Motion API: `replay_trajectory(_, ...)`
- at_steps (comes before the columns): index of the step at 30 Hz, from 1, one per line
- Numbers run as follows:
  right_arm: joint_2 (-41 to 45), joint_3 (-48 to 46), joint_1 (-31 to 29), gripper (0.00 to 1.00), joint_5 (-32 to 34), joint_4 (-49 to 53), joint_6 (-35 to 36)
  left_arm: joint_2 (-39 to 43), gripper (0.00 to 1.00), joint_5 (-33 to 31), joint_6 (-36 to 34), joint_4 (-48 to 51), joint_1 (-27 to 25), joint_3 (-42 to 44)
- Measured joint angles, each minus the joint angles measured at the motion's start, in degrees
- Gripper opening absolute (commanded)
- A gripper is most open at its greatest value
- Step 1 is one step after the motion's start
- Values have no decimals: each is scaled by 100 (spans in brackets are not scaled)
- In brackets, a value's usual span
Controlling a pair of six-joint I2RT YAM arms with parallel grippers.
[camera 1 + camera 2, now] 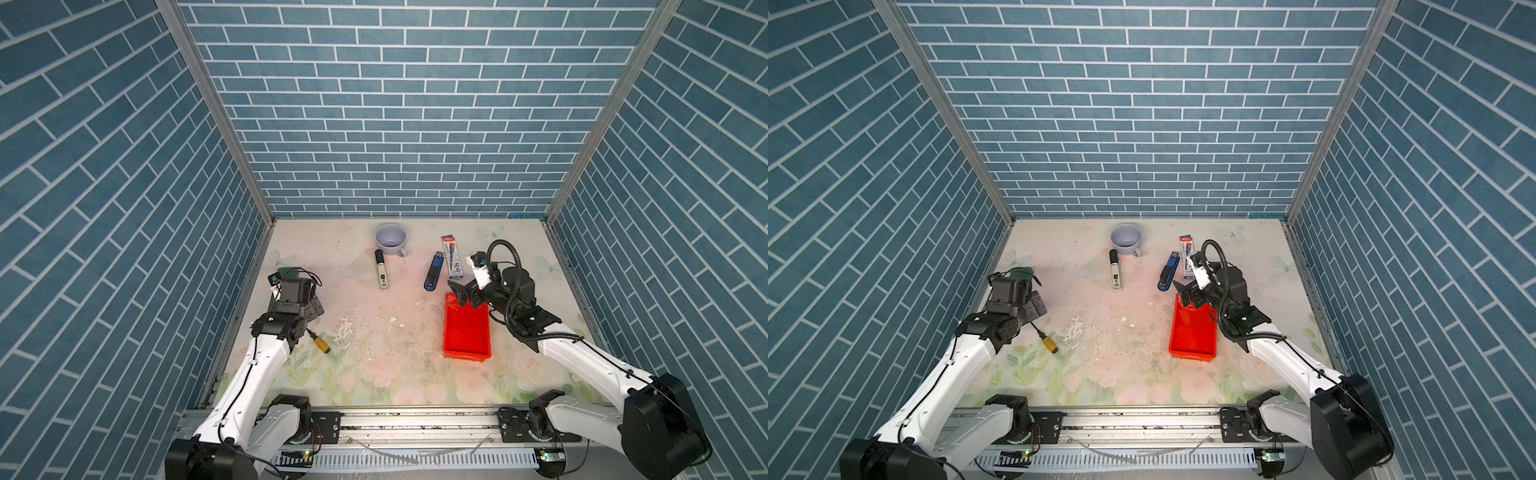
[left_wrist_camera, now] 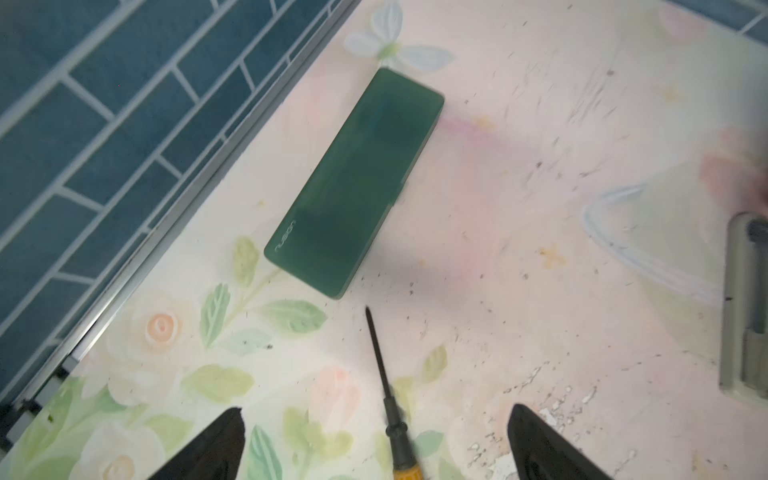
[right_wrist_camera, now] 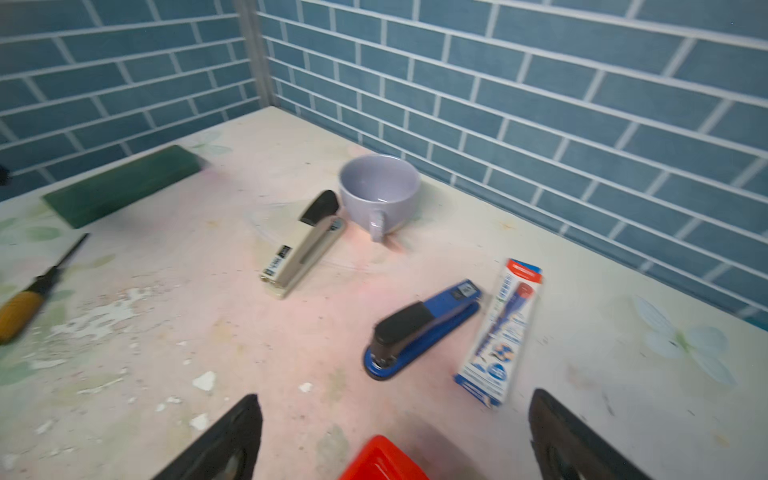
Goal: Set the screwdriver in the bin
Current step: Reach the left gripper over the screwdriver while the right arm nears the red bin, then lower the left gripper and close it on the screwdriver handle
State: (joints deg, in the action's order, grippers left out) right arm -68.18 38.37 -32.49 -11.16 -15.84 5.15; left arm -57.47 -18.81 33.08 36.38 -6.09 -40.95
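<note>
Foreground rail [image 1: 415, 419] carries both arms. Left gripper [image 2: 376, 415], fingers spread and empty, hangs over the screwdriver [image 1: 319, 342] lying on the table [image 1: 374, 316] near the green case [image 2: 353, 187]. Right gripper [image 3: 395, 397], likewise released, hangs above the empty bin [image 1: 465, 332] (nothing grasped: pickup, carry, drop all remain).

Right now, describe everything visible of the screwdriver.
The screwdriver is small: stubby yellow-orange handle, dark collar and end cap, thin black shaft. It lies flat on the floral table, left side, tip pointing toward the green case without touching it. The open left tool hovers over it, jaws either side of the shaft, nothing gripping it.
</note>
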Motion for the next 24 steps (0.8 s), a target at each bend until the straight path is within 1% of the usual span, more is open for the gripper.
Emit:
replay_trajectory(3,-304,306,-544,99,-136,59,98,-374,98,164,249,240,81,-98)
replay_trajectory(6,-651,584,-1014,99,-321,92,175,-804,92,398,470,332,164,-173)
replay_trajectory(10,-1139,920,-1471,99,-549,109,251,-1357,81,737,776,321,254,-201)
replay_trajectory(14,-1526,1165,-1729,99,-693,131,310,-1803,68,1032,1113,219,304,-203)
replay_trajectory(19,-1681,1261,-1871,99,-802,173,396,-2186,49,1373,1469,-72,323,-201)
replay_trajectory(22,-1700,1281,-1899,99,-841,188,417,-2367,40,1460,1593,-210,323,-199)
replay_trajectory(24,-1700,1281,-1902,99,-857,223,424,-2472,37,1506,1646,-278,323,-199)
